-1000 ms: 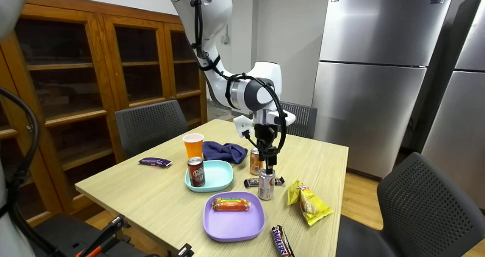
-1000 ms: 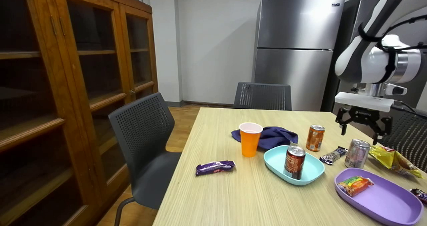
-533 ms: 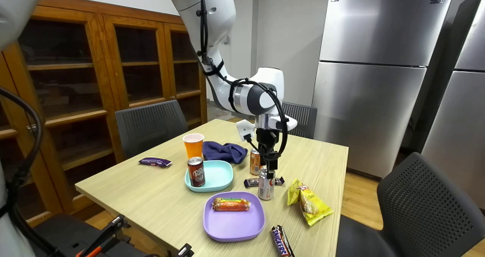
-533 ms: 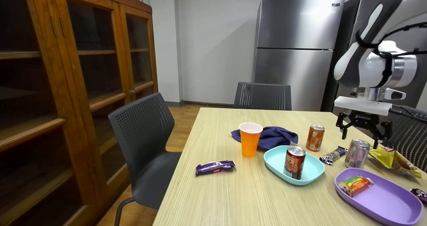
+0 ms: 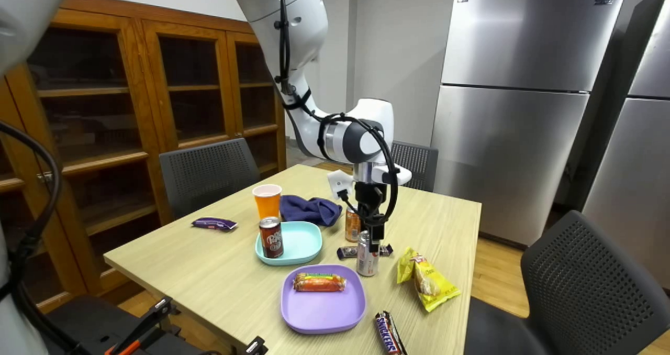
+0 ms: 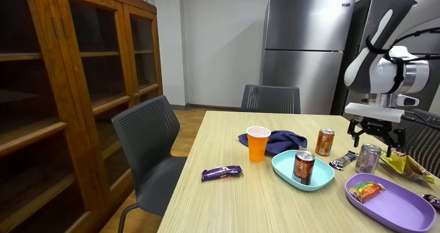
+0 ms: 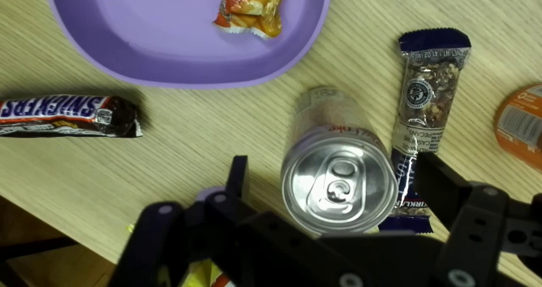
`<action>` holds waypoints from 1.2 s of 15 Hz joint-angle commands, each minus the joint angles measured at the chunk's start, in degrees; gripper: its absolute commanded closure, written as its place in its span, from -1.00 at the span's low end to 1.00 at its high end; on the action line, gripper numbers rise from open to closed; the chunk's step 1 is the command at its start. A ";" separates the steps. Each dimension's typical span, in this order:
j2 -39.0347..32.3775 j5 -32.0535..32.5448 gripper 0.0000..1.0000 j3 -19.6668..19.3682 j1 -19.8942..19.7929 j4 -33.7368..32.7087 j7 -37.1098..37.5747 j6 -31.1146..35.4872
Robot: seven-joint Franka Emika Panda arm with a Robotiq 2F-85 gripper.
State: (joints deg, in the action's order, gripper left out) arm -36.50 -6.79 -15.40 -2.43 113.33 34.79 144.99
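Over on the pale wood-grain tabletop [image 5: 429, 213], a silver aluminium soda can [image 7: 338, 185] stands upright, and the black two-fingered robot hand [image 6: 372, 150] hangs at its top, fingers [image 7: 238, 177] spread wide to either side, gripping nothing. A narrow clear-and-navy wrapped nut bar [image 7: 419, 128] lies just beside the can. Near them I see an orange metal can [image 6: 325, 142], a crinkled yellow snack bag [image 5: 426, 281], and a rounded lavender plate [image 5: 324, 313] holding a red-and-orange wrapped snack [image 5: 319, 282].
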 commanded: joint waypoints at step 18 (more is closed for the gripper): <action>10.72 2.22 0.23 0.52 1.32 4.40 -3.46 -1.58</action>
State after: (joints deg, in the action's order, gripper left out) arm -30.21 -5.91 -15.46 -1.74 114.94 32.43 144.98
